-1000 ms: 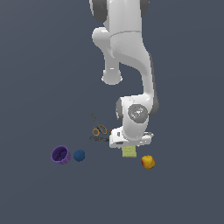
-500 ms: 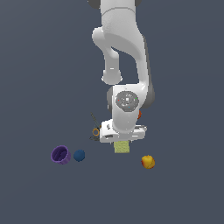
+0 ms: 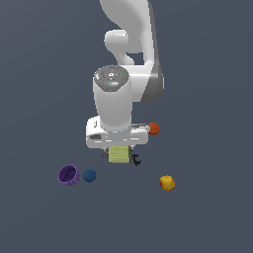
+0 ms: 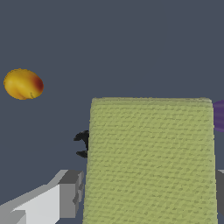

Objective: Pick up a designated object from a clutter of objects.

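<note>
- At the exterior view's left sit a purple cup [image 3: 68, 174] and a blue ball [image 3: 89, 175], close together on the floor.
- In the middle the gripper [image 3: 118, 150] hangs beneath the white arm, its fingers [image 4: 70, 199] closed on either side of the pale yellow-green pad [image 3: 118, 154] — the wrist view shows the pad [image 4: 151, 159] filling the space between them.
- The pad appears raised clear of the floor, with a dark tool [image 3: 135, 160] just beside it below.
- Further right lie an orange ball [image 3: 154, 129] and, well apart, a yellow-red fruit [image 3: 167, 183].
- The step in hand looks like the lift; next calls for a steady rise, grip kept firm.
</note>
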{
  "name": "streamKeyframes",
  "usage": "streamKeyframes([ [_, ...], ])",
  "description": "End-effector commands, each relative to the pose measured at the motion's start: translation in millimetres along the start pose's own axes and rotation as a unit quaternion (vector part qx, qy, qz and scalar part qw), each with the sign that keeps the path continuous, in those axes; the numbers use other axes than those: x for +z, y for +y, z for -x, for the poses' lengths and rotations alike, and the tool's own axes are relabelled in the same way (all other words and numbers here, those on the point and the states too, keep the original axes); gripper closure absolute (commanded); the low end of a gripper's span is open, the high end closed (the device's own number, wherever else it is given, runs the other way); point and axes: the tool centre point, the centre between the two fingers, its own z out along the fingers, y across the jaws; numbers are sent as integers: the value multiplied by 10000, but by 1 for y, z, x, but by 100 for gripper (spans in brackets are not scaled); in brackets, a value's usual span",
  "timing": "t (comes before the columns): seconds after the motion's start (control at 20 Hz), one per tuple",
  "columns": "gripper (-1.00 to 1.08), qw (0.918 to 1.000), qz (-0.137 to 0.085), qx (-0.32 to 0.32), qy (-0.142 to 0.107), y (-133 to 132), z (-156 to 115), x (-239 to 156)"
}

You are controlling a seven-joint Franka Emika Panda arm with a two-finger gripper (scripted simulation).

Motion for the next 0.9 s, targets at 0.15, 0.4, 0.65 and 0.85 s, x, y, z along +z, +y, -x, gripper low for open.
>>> streamKeyframes([
  [0.15, 108, 10000, -3, -3, 4, 41, 5, -58],
  [0.4, 108, 10000, -3, -3, 4, 77, 7, -108],
  [0.65, 108, 10000, 1, 0, 0, 104, 8, -145],
  [0.85, 108, 10000, 4, 1, -1, 119, 8, -165],
])
